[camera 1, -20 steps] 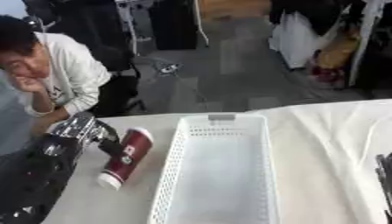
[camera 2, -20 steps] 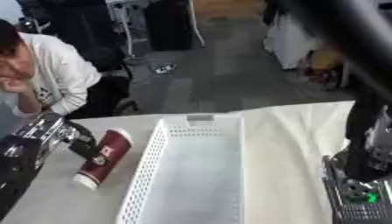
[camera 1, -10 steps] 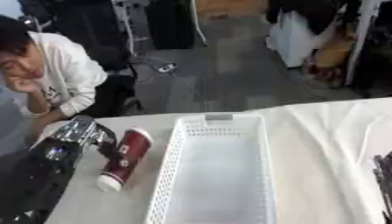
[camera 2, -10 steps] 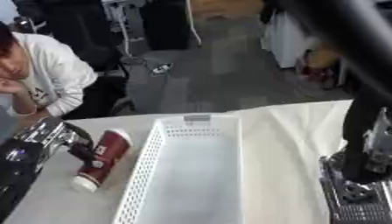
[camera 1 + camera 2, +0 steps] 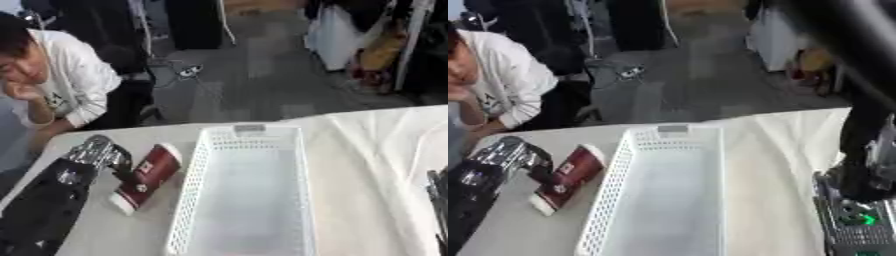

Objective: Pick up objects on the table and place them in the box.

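Right hand (image 5: 859, 220) at lower right edge, a dark block with a green light; finger state cannot be told. White perforated basket (image 5: 254, 195) lies lengthwise mid-table, nothing visible inside, small label at its far rim. Dark red paper coffee cup (image 5: 147, 176) with white ends lies on its side just left of basket, outside it, on the white table (image 5: 367, 150). Left hand (image 5: 103, 156) comes in from lower left, fingers curled against the cup's left side, touching it; a full grasp cannot be confirmed.
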Robot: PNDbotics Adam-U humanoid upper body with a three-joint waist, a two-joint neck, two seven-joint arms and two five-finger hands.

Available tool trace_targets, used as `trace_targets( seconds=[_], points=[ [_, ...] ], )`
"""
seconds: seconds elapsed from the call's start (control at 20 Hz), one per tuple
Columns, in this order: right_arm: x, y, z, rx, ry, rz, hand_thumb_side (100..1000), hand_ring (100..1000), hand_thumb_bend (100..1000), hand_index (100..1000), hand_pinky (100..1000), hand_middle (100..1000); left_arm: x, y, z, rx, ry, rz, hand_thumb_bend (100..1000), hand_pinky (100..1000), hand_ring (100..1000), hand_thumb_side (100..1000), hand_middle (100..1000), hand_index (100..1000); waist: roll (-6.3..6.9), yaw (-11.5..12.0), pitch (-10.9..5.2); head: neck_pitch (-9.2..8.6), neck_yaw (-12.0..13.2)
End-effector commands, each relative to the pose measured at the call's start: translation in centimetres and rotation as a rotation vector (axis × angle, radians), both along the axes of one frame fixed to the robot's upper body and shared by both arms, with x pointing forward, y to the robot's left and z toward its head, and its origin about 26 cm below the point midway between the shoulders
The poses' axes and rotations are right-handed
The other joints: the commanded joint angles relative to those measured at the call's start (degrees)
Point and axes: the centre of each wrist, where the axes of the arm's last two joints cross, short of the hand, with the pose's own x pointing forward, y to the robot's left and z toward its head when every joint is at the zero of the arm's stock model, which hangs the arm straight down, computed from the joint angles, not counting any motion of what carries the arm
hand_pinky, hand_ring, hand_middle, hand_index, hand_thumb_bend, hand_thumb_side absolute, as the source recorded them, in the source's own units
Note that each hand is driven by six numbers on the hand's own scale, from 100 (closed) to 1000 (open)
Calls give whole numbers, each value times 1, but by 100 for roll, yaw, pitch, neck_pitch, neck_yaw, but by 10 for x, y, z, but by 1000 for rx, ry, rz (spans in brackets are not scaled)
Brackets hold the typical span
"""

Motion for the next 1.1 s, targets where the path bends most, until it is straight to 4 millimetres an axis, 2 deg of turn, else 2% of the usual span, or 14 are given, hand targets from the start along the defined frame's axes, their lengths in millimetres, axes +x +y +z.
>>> trace_targets(
  seconds=[0.05,0.4,0.8,1.05,1.1],
  points=[
    [-3,3,7,2,-26,17,1000,574,100,647,469,597,0,7,8,8,-27,17,817,875,909,1000,938,905,-24,6,-75,-12,-4],
    [-3,4,8,3,-28,20,1000,574,100,647,469,597,-1,5,-5,17,-21,6,826,883,914,1000,947,909,-31,-2,-62,-5,-8],
    [-3,4,8,4,-31,22,1000,575,100,647,469,598,-2,4,-14,9,-36,-41,907,880,913,1000,949,916,-33,-9,-57,-18,-17],
    [-3,4,8,4,-32,22,1000,575,100,647,470,598,-3,4,-19,13,-49,-59,992,827,867,1000,912,873,-34,-8,-55,-21,-23],
    [-3,4,8,4,-32,22,1000,575,100,647,470,598,-4,4,-20,12,-54,-65,980,844,880,1000,922,883,-35,-7,-54,-21,-26]
  ],
)
